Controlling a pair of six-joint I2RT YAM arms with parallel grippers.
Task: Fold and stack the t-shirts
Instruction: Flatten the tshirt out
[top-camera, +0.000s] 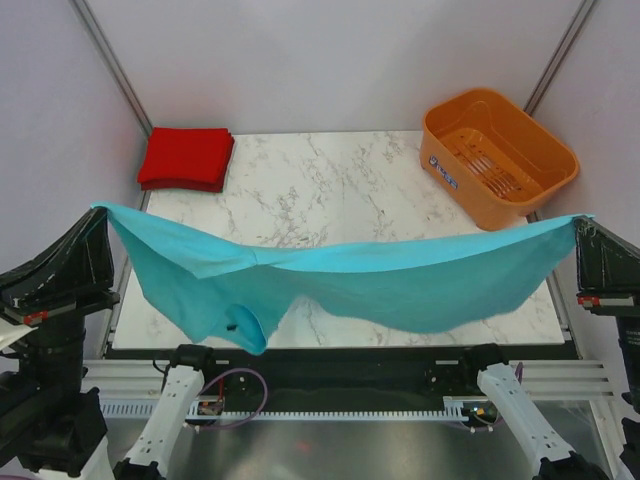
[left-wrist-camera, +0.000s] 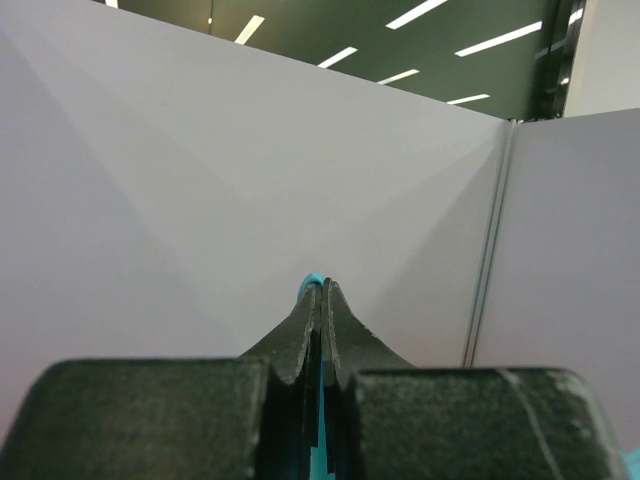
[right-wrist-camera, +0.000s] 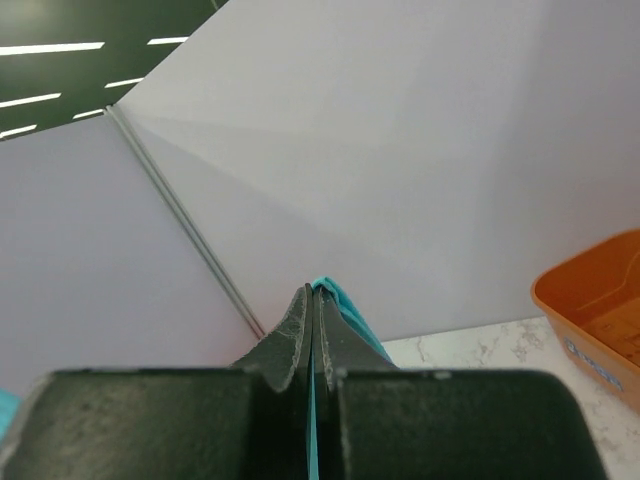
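The teal-blue t-shirt hangs stretched in the air across the table's width, sagging in the middle, its dark neckline low at the left. My left gripper is shut on its left end; a sliver of teal cloth shows between the jaws in the left wrist view. My right gripper is shut on its right end; teal cloth shows at the tips in the right wrist view. The red t-shirt lies folded at the table's far left corner.
An orange slotted basket stands at the back right of the marble table, and its rim shows in the right wrist view. Grey walls enclose the table on three sides.
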